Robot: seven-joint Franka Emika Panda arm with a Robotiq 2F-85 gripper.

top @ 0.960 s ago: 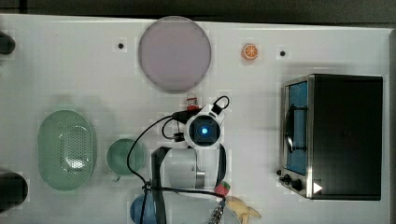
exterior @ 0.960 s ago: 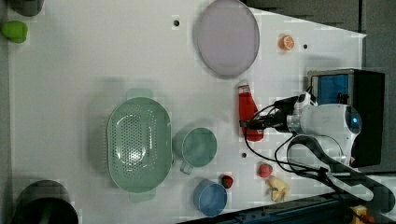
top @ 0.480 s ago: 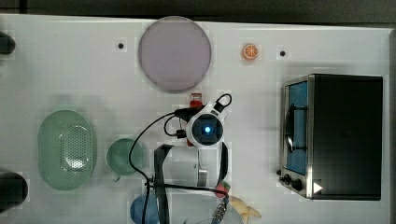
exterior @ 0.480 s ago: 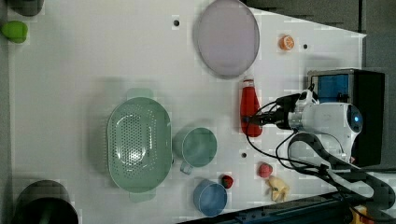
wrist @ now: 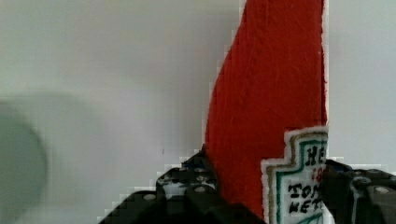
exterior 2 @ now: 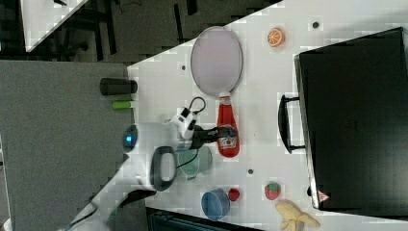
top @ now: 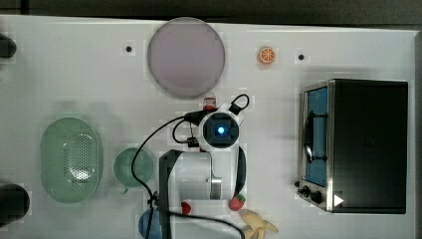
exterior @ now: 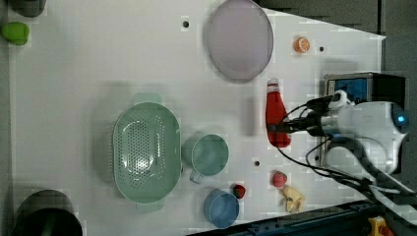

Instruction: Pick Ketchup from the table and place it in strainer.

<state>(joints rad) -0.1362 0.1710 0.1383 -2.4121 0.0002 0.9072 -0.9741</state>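
Two fingers (wrist: 196, 186) of my gripper (exterior 2: 226, 135) clamp ketchup (exterior 2: 227, 129) across labelled lower body, one pad each side; bottle is held flat above white table (exterior: 98, 73), cap toward grey-lilac plate (exterior: 239, 39), just short of its rim; strainer (exterior: 146, 152) sits well apart toward left view's left, green cup (exterior: 209, 155) between it and bottle; strawberry (exterior 2: 273, 190) and banana (exterior 2: 294, 215) near table edge; black oven (exterior 2: 356, 115) beside bottle in right view.
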